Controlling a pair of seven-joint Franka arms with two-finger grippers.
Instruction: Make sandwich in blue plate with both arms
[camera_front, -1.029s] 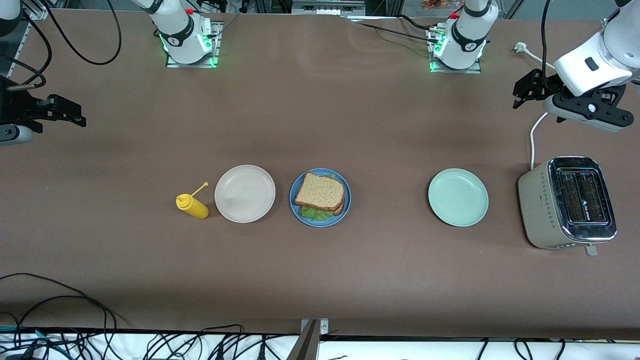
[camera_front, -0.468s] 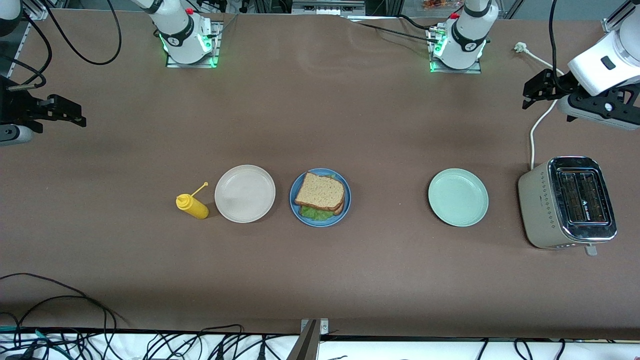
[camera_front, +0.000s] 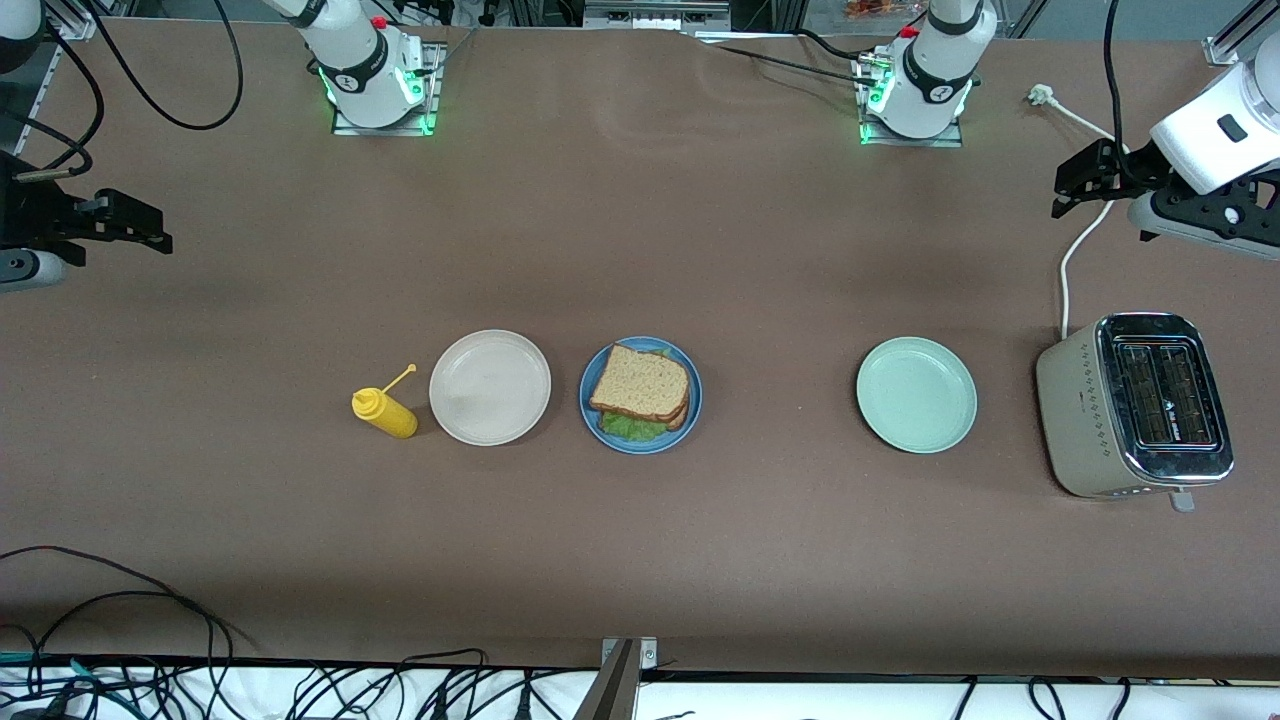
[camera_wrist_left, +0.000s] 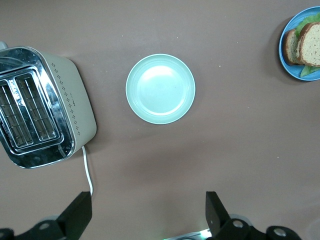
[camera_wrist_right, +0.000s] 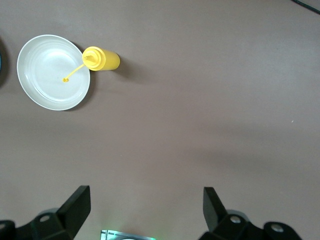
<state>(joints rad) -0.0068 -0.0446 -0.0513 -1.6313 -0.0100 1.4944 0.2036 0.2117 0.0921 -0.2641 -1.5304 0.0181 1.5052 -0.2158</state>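
Two claws, both spread wide and holding nothing. Left claw (camera_front: 1075, 180) raised over the desk (camera_front: 640, 560) at the left arm's end, above bare brown surface beside the white cord (camera_front: 1065, 280), with the toaster (camera_front: 1135, 405) and the mint-green plate (camera_front: 916, 394) below and apart from it. Right claw (camera_front: 135, 225) hanging over the right arm's end, well apart from the yellow squeeze bottle (camera_front: 385, 412) and the beige-white plate (camera_front: 490, 387).

Sandwich (camera_front: 640, 390) sitting on the blue plate (camera_front: 690, 420), mid-desk, far from both claws. Seemingly complete already, so only a retreat left to do: best kept high and slow, away from cord and toaster, no touching the stack.

Speckled brown square bread, crinkly green lettuce peeking out at one edge; matte round plates with shallow rims; toaster boxy, cream sides, shiny chrome top with two slots; desk matte, slightly grainy.
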